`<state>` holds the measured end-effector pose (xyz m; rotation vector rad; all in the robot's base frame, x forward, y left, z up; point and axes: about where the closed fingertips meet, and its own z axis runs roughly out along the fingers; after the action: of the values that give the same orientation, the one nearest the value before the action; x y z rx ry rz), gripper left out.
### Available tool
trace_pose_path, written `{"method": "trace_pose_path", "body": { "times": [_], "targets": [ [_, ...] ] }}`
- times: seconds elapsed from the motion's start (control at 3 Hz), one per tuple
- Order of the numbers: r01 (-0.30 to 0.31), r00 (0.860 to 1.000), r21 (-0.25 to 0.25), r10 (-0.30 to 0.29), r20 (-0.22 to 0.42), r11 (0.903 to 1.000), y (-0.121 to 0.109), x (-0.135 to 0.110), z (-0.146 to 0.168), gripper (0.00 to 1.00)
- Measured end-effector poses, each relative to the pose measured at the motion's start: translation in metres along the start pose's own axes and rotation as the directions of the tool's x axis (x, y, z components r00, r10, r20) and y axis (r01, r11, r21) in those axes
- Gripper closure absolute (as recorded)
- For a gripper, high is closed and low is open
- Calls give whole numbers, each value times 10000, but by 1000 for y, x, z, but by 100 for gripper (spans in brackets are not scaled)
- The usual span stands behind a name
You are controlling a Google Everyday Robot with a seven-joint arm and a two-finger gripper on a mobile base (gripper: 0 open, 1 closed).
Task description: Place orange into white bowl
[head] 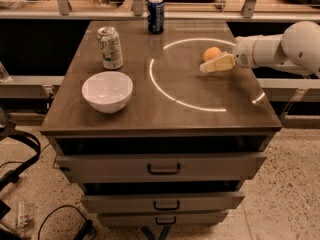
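The orange [212, 53] lies on the dark wooden tabletop [165, 111], at its right rear, inside a bright ring of light. My gripper [206, 67] reaches in from the right on a white arm. Its cream tip is right at the front side of the orange and overlaps the orange's lower edge. I cannot tell whether it touches the orange. The white bowl [107, 91] stands empty and upright at the front left of the table, far from the gripper.
A green and white can [110, 47] stands behind the bowl at the left rear. A dark blue can [156, 14] stands at the rear middle. Drawers [164, 168] sit under the tabletop. Cables lie on the floor at the left.
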<state>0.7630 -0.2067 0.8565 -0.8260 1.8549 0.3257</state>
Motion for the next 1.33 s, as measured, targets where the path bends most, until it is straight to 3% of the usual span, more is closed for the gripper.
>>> {"method": "trace_pose_path", "body": {
  "times": [0.33, 1.33],
  "targets": [
    [-177, 9994, -271, 184, 277, 9995, 7, 0, 15, 15],
    [-353, 9985, -506, 374, 402, 9981, 17, 1, 32, 85]
  ]
}}
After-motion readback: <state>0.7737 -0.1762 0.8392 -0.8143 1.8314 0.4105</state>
